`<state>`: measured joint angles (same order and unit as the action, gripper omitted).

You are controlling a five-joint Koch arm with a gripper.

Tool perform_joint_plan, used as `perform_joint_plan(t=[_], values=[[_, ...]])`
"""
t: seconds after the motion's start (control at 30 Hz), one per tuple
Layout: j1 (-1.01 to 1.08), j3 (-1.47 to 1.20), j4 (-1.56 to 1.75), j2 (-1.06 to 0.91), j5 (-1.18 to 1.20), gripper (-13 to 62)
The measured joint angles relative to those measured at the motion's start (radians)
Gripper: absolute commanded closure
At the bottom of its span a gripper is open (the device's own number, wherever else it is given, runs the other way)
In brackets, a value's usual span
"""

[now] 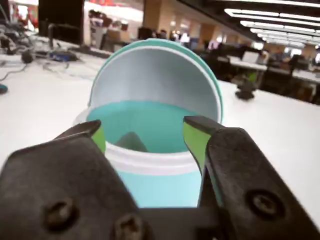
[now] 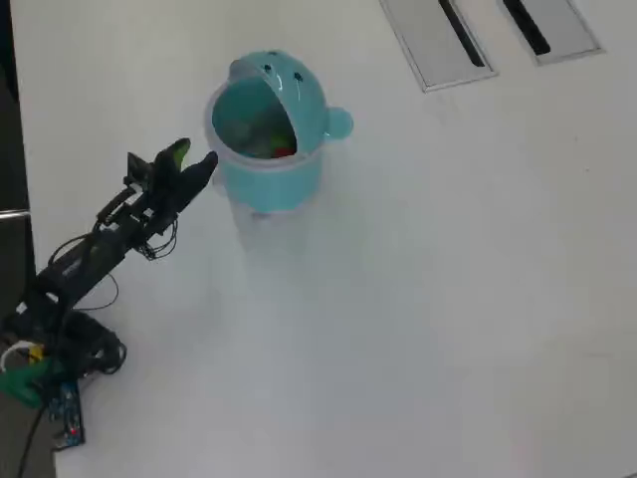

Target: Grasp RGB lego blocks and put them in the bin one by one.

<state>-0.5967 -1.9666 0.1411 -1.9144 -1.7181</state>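
My claw (image 1: 145,131) sits just short of the bin (image 1: 150,172), jaws spread with nothing between them; through the gap the wrist view shows the white rim and teal wall. The green pads (image 1: 194,142) on the inner faces are bare. The overhead view agrees: arm reaching from the lower left, claw (image 2: 192,161) at the bin's (image 2: 261,179) left rim, close to it but I can't confirm contact.

Bin: upright on the white table (image 2: 448,299), domed hood tipped back, mouth open toward me, side knob pointing right in the overhead view.

Blocks: none on the table in either view. Inside the bin, overhead, a red patch (image 2: 283,152) with greenish next to it; probably the red and yellow-green blocks, but the picture is too soft to be sure, and I can't pick out blue at all. The wrist view looks across the mouth and does not reach the floor of the bin.

Handling notes (judgement):
- Blocks should be hard, light and rigid with smooth, slightly slippery plastic faces. No risk of crushing them.
- Grip across two opposite flat faces, pads square on, block centred between the jaws. A corner pinch would likely twist it out.
- The bin looks light and thin-walled, and a knock from my claw could slide or tip it. Release from above the mouth, clear of rim and hood.
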Motion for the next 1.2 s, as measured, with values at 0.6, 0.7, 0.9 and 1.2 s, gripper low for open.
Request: perform_joint_plan(t=[0.6, 0.7, 0.9, 1.2], values=[[0.077, -0.241, -0.034, -0.264, 0.163, 17.8], [0.077, -0.267, -0.034, -0.308, 0.198, 17.8], [0.091, -0.296, -0.034, -0.368, 0.242, 17.8], [0.124, -0.403, -0.029, -0.376, 0.396, 17.7]])
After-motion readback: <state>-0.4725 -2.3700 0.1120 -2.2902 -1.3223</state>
